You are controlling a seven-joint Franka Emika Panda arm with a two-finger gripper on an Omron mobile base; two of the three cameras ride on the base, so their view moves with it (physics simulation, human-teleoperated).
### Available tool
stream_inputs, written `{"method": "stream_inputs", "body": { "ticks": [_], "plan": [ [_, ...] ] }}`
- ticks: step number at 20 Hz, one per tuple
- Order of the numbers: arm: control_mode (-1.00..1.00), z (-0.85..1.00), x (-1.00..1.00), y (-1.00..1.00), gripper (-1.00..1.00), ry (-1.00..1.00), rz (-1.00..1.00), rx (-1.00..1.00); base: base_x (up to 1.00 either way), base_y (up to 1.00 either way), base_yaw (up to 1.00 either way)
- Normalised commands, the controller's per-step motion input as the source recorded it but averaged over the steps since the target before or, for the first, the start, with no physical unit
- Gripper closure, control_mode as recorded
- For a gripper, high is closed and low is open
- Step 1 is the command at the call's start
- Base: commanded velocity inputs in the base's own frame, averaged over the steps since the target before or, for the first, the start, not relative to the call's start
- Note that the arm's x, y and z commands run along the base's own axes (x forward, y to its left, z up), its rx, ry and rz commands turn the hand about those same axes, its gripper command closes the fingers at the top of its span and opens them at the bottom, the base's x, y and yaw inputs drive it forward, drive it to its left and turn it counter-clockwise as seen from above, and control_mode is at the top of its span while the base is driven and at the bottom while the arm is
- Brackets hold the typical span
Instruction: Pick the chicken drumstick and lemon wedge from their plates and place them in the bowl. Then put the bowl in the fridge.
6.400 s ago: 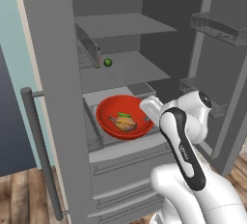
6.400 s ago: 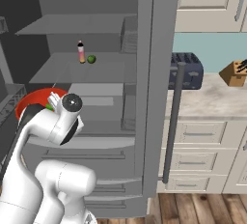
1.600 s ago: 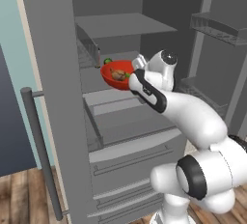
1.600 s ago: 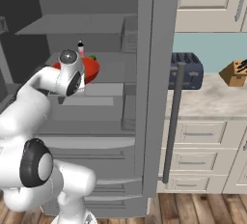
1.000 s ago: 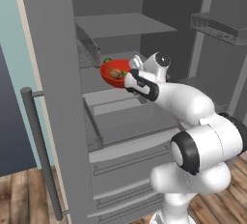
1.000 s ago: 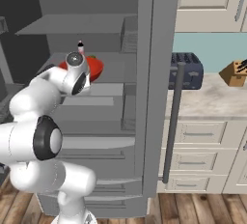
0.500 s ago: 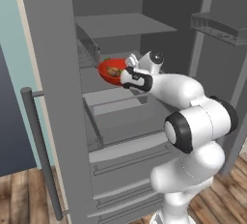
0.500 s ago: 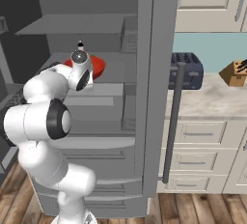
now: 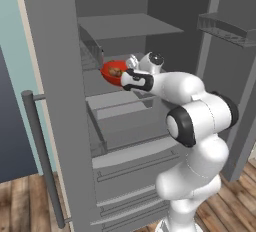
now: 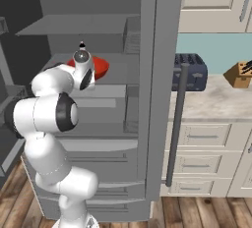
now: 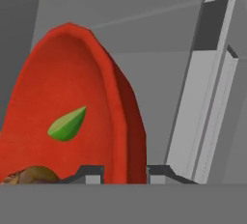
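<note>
The red bowl [image 9: 111, 69] hangs just over the middle shelf inside the open fridge [image 9: 131, 25]. My gripper [image 9: 126, 79] is shut on the bowl's near rim. In the hand view the bowl [image 11: 72, 88] stands on edge, its rim pinched between the two fingertips [image 11: 91, 173] of the gripper [image 11: 124, 173]. The lemon wedge [image 11: 67, 123] lies inside it, and the brown chicken drumstick [image 11: 30, 175] sits at its low side. The drumstick [image 9: 116, 71] also shows in the left base view. From the right the bowl [image 10: 100, 66] peeks out behind my wrist. The plates are out of view.
The fridge's left door with its bar handle [image 9: 44, 156] stands open beside me, and the right door [image 10: 156, 74] swings out on the other side. A small bottle [image 10: 81, 43] stands at the shelf's back. Drawers [image 9: 125, 121] lie below. A toaster [image 10: 189, 71] sits on the counter.
The arm has stretched further into the fridge, carrying the bowl left and deeper over the middle shelf. The grip on the rim is unchanged.
</note>
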Motion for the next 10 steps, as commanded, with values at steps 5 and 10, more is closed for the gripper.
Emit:
{"method": "stream_inputs", "body": {
  "ticks": [5,10],
  "plan": [
    [-1.0,-0.13,0.18,0.1,1.0,0.0,0.01,-0.01,0.0,0.0,0.0],
    [-1.0,-0.09,0.17,0.06,1.0,0.0,0.02,-0.02,0.0,0.0,0.0]
  ]
}}
